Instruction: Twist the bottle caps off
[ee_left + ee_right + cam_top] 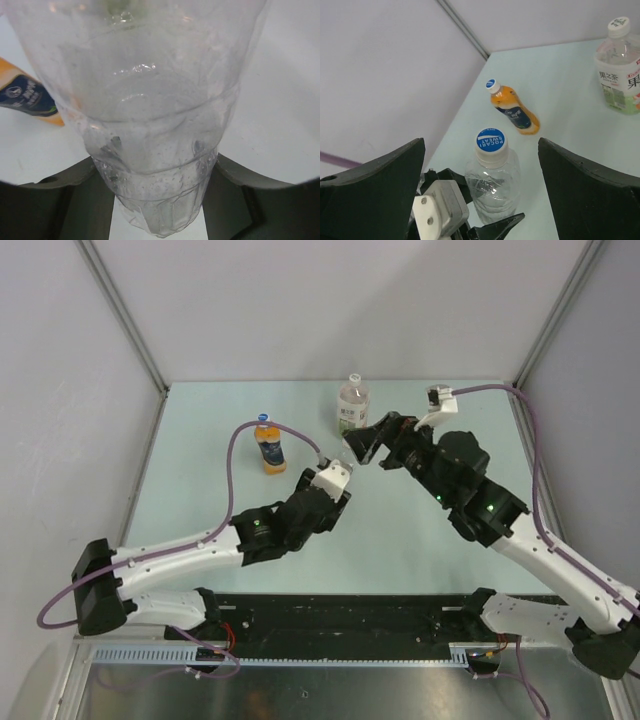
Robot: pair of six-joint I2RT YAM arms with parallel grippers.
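My left gripper (155,200) is shut on the lower body of a clear bottle (150,100) and holds it upright. In the right wrist view this bottle (492,187) carries a blue cap with a white rim (491,140). My right gripper (481,150) is open, with its fingers (380,185) wide on either side of that cap and not touching it. An orange bottle (515,112) with a blue-and-white cap (492,85) stands behind. A green-label bottle (620,75) with a whitish cap (619,26) stands at the far right. In the top view the two grippers (340,472) (362,445) meet mid-table.
Grey walls close in the pale green table (200,520) at the back and on both sides. The orange bottle (268,450) stands left of the grippers and the green-label bottle (352,405) just behind them. The left arm's purple cable (235,470) loops near the orange bottle.
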